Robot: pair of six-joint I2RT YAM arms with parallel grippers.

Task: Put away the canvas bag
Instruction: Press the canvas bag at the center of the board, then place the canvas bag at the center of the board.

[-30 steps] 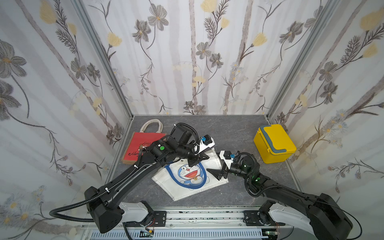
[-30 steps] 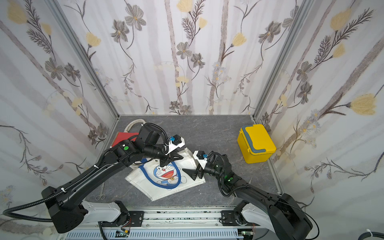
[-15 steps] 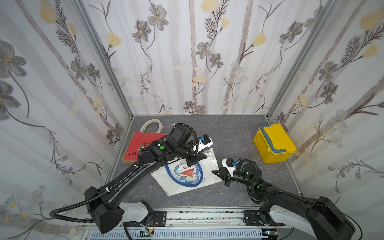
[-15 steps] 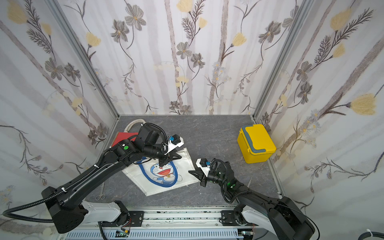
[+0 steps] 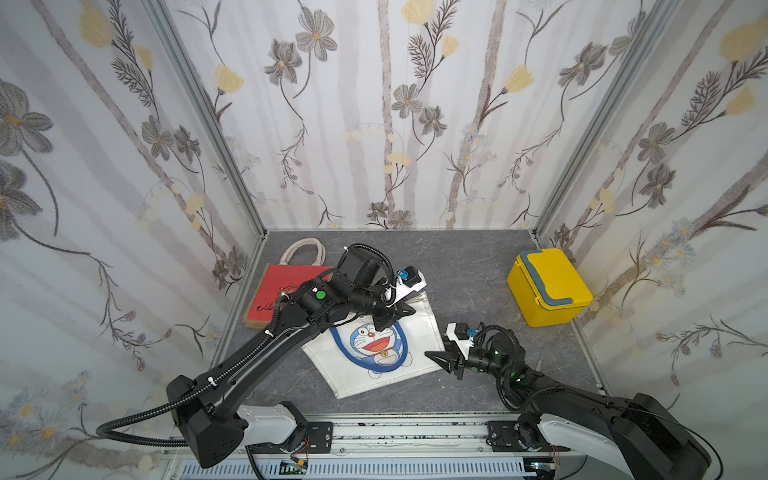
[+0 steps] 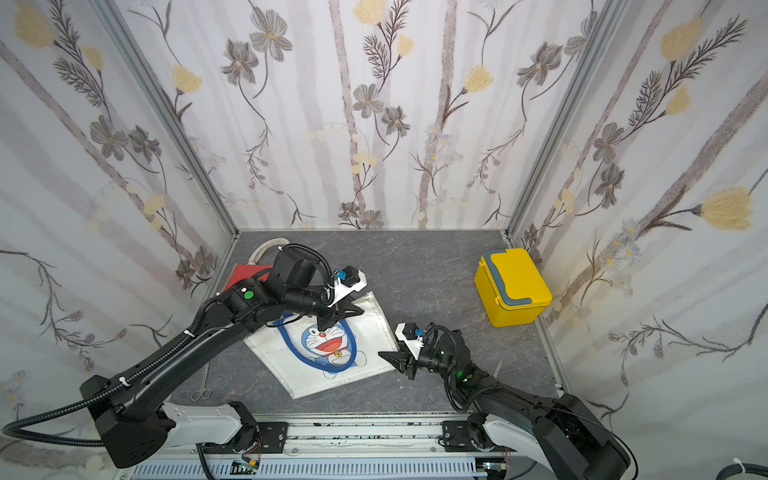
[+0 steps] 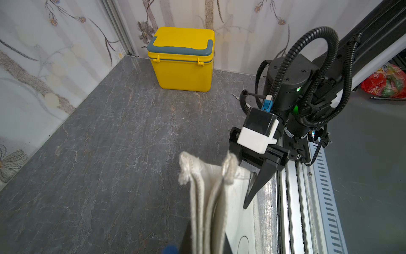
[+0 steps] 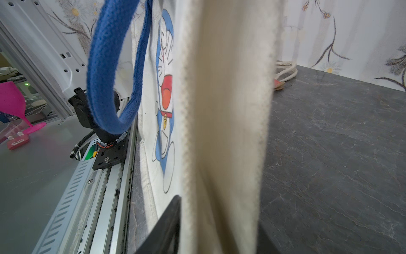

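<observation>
Mid-fold over the grey table [image 5: 457, 266]: I am pinching the far edge of the canvas bag [image 5: 374, 357] in my left pincer [image 5: 395, 318]. Its jaws are clamping several layers of cream cloth, and the left wrist view is showing the bunched hem rising out of them. My right pincer [image 5: 442, 360] is sitting at the bag's opposite corner, jaws narrow, with a fold of cloth running between them. I cannot tell whether they are actually gripping it.

The bag is hanging upright between the 2 pincers, cartoon print facing the front, its blue handle [image 8: 109, 77] looping loose over the print.

As I judge it, the job is only getting under way. The bag is still held up, not stowed, and the yellow box [image 5: 548, 286] is sitting upright, well apart from my right pincer on the side away from the bag. A red bag [image 5: 282, 297] is lying behind my left pincer, partly under that arm.

What seems left is finishing the fold, carrying the bundle off and letting go — the pictures are not showing where it belongs.
</observation>
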